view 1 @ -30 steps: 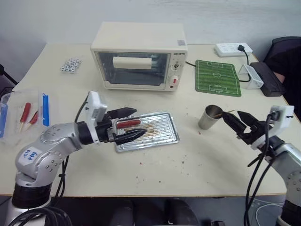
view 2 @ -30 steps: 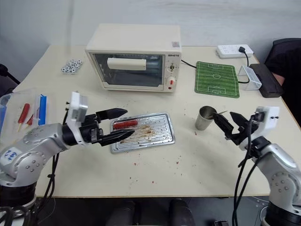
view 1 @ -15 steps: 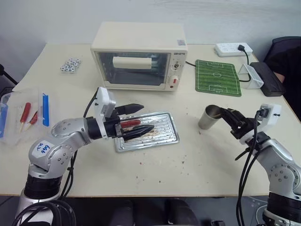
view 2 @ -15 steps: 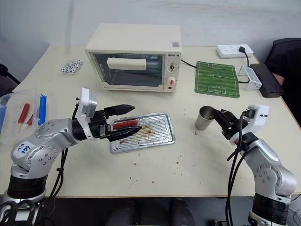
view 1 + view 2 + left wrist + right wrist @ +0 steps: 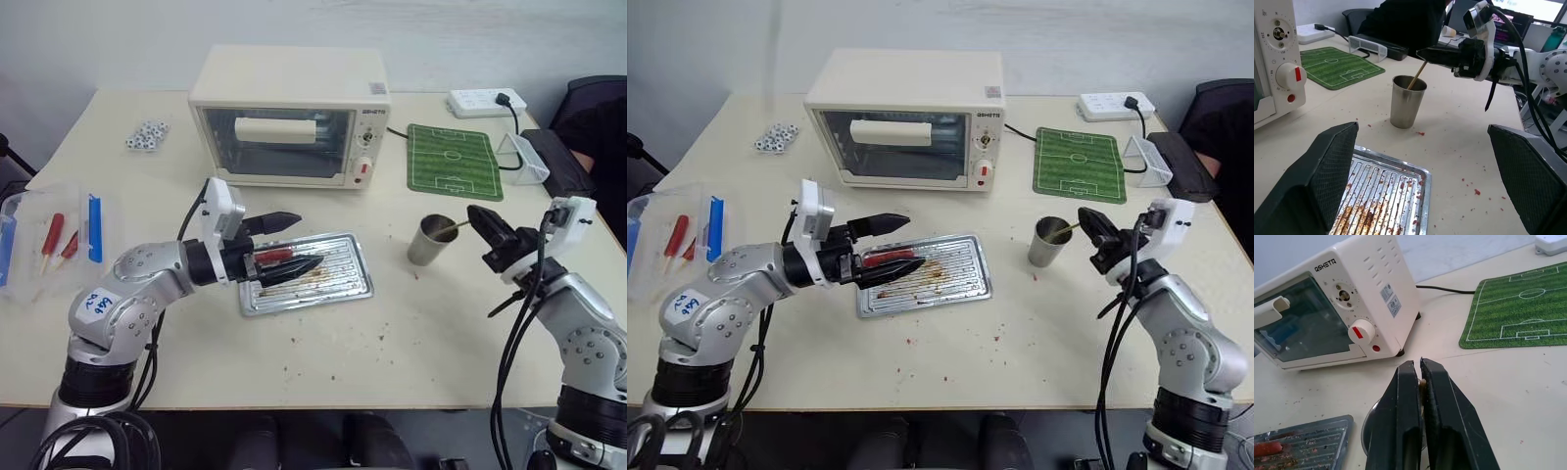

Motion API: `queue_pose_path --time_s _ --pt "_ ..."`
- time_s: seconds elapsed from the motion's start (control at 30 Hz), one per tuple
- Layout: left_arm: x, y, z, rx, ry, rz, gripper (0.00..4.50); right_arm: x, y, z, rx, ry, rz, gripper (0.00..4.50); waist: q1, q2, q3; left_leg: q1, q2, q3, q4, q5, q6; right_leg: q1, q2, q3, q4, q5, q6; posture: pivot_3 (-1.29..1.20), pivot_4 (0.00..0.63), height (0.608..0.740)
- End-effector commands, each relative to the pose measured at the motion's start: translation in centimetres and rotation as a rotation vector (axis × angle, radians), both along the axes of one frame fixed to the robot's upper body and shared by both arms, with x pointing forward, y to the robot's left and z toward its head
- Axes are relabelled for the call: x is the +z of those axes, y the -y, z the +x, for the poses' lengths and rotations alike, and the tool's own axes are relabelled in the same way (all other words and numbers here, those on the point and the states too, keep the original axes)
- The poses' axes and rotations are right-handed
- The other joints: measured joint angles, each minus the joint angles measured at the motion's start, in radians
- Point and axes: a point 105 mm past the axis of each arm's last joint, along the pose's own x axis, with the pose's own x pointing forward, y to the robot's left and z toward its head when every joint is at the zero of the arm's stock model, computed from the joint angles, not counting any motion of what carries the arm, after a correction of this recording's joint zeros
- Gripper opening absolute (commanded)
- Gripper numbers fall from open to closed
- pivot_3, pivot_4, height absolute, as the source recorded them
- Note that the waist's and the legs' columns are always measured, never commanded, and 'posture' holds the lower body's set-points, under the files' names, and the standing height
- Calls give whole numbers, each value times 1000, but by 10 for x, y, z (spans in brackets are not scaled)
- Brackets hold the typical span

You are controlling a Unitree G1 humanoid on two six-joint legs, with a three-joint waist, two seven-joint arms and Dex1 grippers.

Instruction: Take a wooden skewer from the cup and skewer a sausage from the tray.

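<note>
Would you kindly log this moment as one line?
right gripper: shut on skewer in cup | left gripper: open, around sausage

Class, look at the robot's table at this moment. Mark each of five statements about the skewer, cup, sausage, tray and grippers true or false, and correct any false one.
1. The right gripper is shut on the wooden skewer. True.
2. The wooden skewer is wholly out of the cup. False: its lower end is in the cup.
3. The sausage lies in the tray. True.
4. The left gripper is clamped shut on the sausage. False: its fingers stand open, one on each side of the sausage.
5. The cup lies tipped over on the green football-pitch mat. False: it stands upright on the table, in front of the mat.
</note>
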Motion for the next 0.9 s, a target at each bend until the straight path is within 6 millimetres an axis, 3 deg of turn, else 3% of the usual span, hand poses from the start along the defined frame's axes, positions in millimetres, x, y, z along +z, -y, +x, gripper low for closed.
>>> queue_pose_path --time_s 0.03,0.3,0.47,0.67,0.9 --pt "9 5 -3 -27 56 -8 4500 34 1 -11 7 91 -48 59 0 0 0 0 0 0 0 0 0 0 0 0 0 0 0 0 150 740" --pt "11 8 -3 -30 79 -33 4500 85 3 -31 115 98 -189 59 1 1 1 -1 0 0 0 0 1 0 -1 0 -1 0 0 0 150 740" --pt "25 17 -8 -59 146 -68 4500 110 -21 -45 436 -18 -130 59 0 1 1 -1 1 0 0 -2 5 0 -1 0 -2 0 0 0 150 740" --pt "36 21 -12 -42 208 -101 4500 113 -69 -48 736 -129 68 59 0 1 1 -1 2 -1 0 -2 6 1 -1 -1 -2 0 0 0 150 740" --pt "46 22 -19 -31 234 -161 4500 113 -98 -37 836 -132 241 59 2 1 1 -5 1 -1 3 0 3 0 -1 -1 -5 2 3 0 150 740"
